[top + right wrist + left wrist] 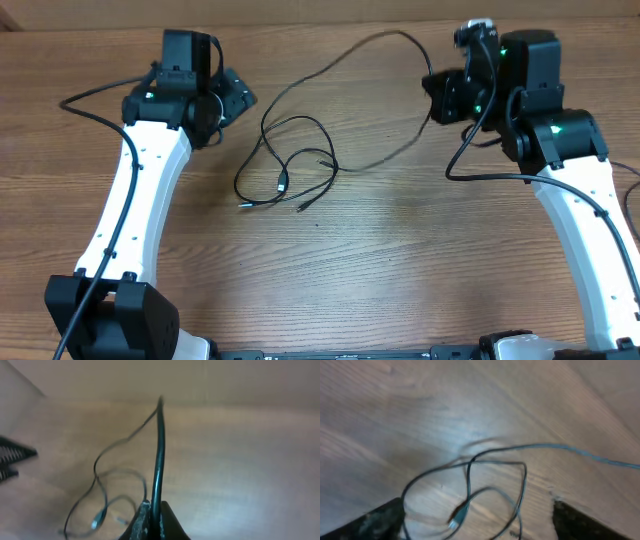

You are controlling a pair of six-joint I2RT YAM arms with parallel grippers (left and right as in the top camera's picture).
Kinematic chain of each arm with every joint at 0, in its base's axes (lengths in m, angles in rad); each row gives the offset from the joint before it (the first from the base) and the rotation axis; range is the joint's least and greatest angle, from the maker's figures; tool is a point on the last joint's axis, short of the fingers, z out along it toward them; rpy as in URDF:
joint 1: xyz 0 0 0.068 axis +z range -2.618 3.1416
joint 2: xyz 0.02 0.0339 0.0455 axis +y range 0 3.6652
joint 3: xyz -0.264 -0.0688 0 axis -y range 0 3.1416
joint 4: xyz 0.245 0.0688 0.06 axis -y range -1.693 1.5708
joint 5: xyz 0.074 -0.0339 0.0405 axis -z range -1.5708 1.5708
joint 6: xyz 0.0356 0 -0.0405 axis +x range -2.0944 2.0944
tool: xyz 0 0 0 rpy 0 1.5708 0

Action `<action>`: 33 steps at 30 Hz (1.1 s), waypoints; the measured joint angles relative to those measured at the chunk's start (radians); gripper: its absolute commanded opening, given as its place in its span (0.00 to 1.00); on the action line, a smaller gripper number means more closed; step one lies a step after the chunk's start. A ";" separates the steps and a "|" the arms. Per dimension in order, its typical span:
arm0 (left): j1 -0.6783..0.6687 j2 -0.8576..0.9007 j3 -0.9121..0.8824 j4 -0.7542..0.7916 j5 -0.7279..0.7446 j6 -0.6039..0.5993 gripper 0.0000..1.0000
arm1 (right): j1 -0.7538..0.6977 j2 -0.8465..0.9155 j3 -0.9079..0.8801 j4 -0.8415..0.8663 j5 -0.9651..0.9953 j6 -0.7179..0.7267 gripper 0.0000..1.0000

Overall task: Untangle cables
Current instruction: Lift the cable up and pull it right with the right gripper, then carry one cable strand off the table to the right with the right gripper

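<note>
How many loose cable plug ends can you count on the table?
4 plug ends: one at the tangle's lower left, one in its middle, one at its lower right, one at its right side. Others may be hidden.

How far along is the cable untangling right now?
Little looks done: the cables lie looped together. In hand: the right gripper pinches one of the cables, running out from the pile; the left gripper is open, holding nothing. Left: separating the loops.

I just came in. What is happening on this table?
Two robot arms are working on a tangle of thin black cables on the wooden table. The right fingers are shut on one cable that runs back to the tangle. The left fingers stand open near the tangle, holding nothing.
</note>
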 measured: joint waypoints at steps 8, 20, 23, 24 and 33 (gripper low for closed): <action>-0.029 0.000 -0.001 -0.046 0.017 0.000 1.00 | -0.037 -0.094 0.126 0.290 -0.018 -0.033 0.04; -0.092 0.000 -0.001 -0.047 0.045 0.000 1.00 | -0.035 -0.156 0.179 -0.196 -0.126 -0.041 0.04; -0.092 0.000 -0.001 -0.048 0.045 0.000 1.00 | -0.024 -0.054 0.162 -0.346 -0.170 -0.027 0.04; -0.092 0.000 -0.001 -0.048 0.045 0.000 1.00 | -0.015 -0.026 0.158 -0.365 -0.197 -0.023 0.04; -0.092 0.000 -0.001 -0.070 0.045 0.001 1.00 | 0.210 0.030 0.160 -0.306 -0.256 -0.048 0.04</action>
